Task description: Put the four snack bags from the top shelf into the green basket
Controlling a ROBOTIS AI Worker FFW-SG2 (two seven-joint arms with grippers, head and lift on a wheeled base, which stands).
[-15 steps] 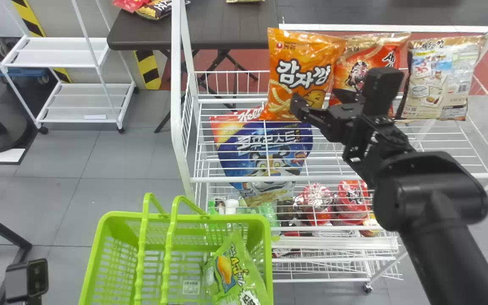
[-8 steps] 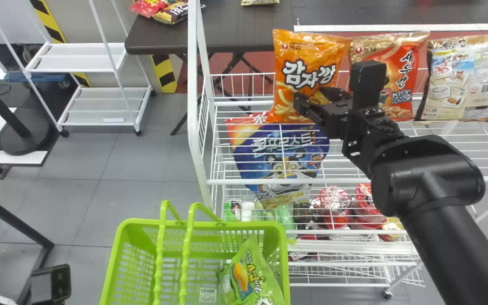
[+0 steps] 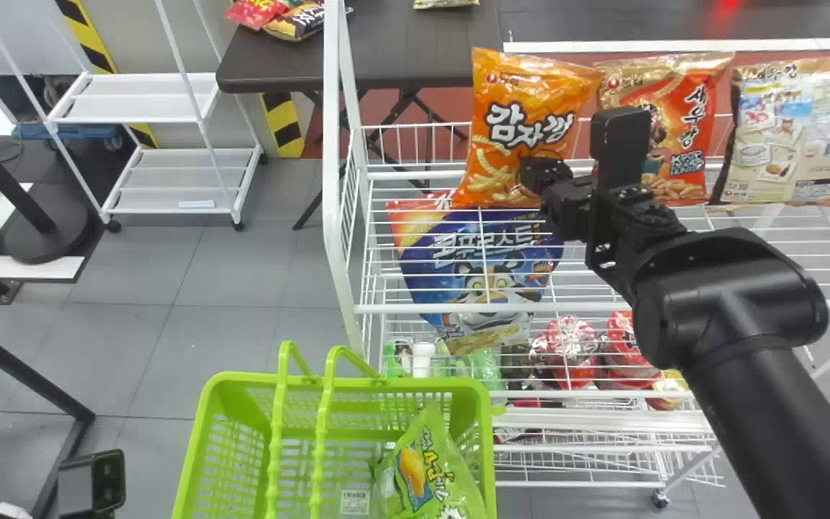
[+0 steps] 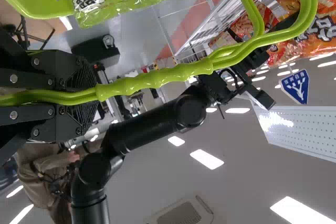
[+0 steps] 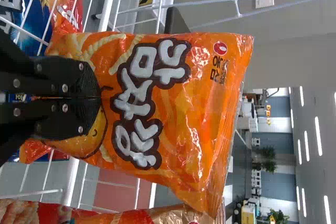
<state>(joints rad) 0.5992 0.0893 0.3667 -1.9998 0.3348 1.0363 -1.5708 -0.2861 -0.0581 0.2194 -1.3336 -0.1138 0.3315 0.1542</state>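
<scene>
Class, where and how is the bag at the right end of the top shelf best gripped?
Probably by its lower middle, coming from the front: the tan bag stands with its broad face toward the robot, while the red bag close by crowds its left edge.

Under bright ceiling lights, grey floor tiles lie at the head view's nine o'clock, a white wheeled rack at ten, a dark folding table at eleven.

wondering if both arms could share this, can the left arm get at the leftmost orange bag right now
Probably not: the left gripper is closed around the basket handles, so it would likely need to let go first. The right gripper has the orange bag pinched.
</scene>
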